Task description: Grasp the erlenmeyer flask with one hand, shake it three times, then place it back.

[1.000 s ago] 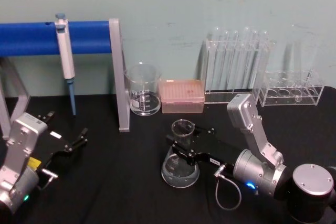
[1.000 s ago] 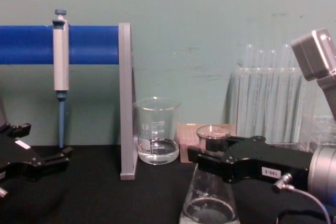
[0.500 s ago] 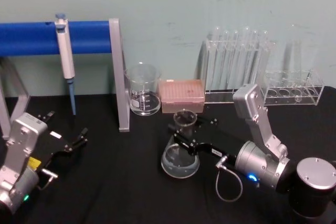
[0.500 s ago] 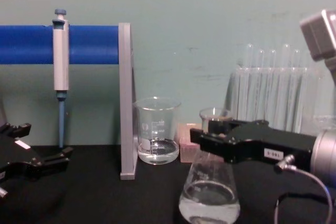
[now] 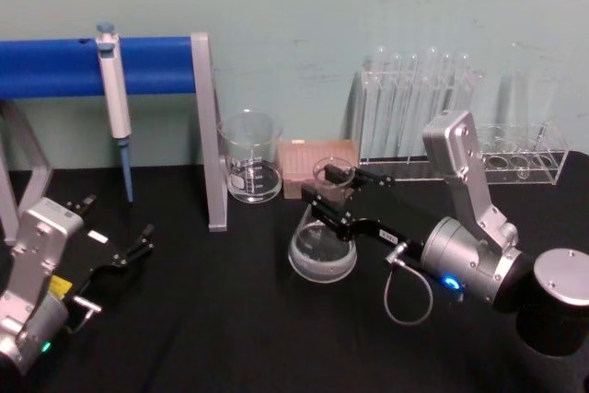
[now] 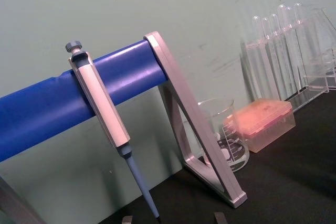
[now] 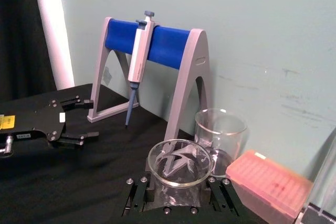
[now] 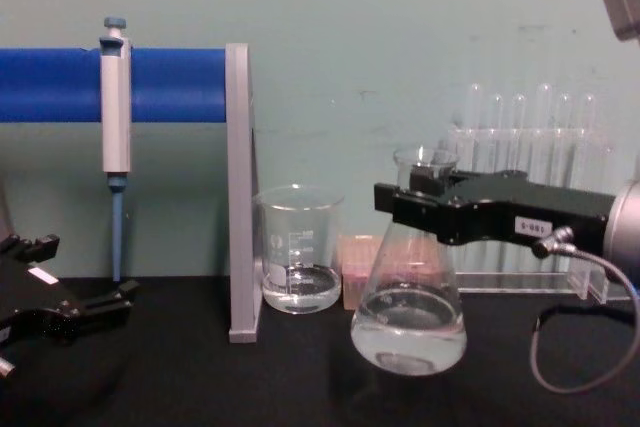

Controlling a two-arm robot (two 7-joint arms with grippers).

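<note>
right claw point(image 8: 420, 202) clamps the clear erlenmeyer flask point(image 8: 408, 319) by its neck, liquid in its wide base; left claw point(image 5: 118, 216) spread.

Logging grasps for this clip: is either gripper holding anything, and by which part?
The right gripper holds the erlenmeyer flask by its neck, just below the rim. The left gripper is open, holding nothing.

flask point(image 8: 408, 297): in the right gripper point(image 8: 418, 205), above the table point(image 8: 200, 377)
beaker point(image 8: 298, 249): left of the box point(image 8: 356, 265)
tubes point(image 8: 520, 177): behind, right
</note>
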